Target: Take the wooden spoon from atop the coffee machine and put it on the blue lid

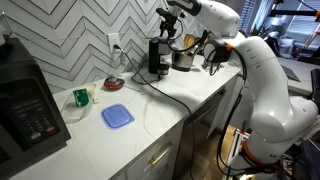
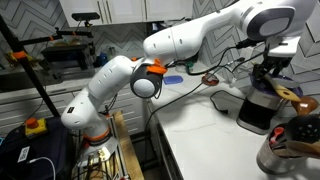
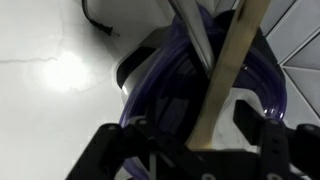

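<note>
The wooden spoon (image 3: pixel 236 50) shows in the wrist view, as a light-brown handle running from the top right down between my fingers. My gripper (image 3: pixel 216 108) is closing on that handle, just above the top of the black coffee machine (image 3: pixel 150 95). In both exterior views the gripper (image 1: pixel 166 28) (image 2: pixel 270 68) hovers right over the coffee machine (image 1: pixel 157 58) (image 2: pixel 258 105), and the spoon is too small to make out in the first. The blue lid (image 1: pixel 117 116) lies flat on the white counter, well to the side of the machine.
A small green packet (image 1: pixel 81 97) stands near the lid, and a large black appliance with a keypad (image 1: pixel 25 110) fills the counter's end. A metal pot (image 1: pixel 183 58) (image 2: pixel 290 150) stands beside the machine. A black cord (image 1: pixel 180 95) trails across the counter.
</note>
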`<action>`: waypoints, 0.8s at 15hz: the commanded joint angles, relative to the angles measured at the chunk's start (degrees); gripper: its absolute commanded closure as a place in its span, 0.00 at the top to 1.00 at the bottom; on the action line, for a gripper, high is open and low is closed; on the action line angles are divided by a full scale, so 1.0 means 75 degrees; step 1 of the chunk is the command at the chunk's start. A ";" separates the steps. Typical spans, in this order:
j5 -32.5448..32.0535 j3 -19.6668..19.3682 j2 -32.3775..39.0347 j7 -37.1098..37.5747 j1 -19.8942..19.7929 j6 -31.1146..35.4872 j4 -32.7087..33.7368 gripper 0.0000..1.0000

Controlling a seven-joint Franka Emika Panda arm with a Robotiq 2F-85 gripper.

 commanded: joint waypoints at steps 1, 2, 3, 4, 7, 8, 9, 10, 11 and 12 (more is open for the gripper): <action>0.0513 0.0331 0.0098 -0.0078 -0.0368 -0.0492 0.0035 0.79; 0.0589 0.0359 0.0113 -0.0030 -0.0414 -0.0563 0.0027 0.77; 0.0666 0.0398 0.0123 -0.0016 -0.0468 -0.0594 0.0026 0.70; 0.0737 0.0425 0.0130 0.0009 -0.0516 -0.0627 0.0026 0.58; 0.0888 0.0457 0.0055 0.0132 -0.0618 -0.0657 -0.0078 0.35; 0.0926 0.0461 0.0015 0.0218 -0.0643 -0.0672 -0.0121 0.26; 0.0938 0.0460 0.0005 0.0262 -0.0661 -0.0633 -0.0100 0.19; 0.0948 0.0455 -0.0007 0.0304 -0.0675 -0.0604 -0.0086 0.10; 0.0959 0.0452 -0.0024 0.0358 -0.0689 -0.0578 -0.0080 0.04; 0.0963 0.0454 -0.0040 0.0396 -0.0702 -0.0561 -0.0077 0.00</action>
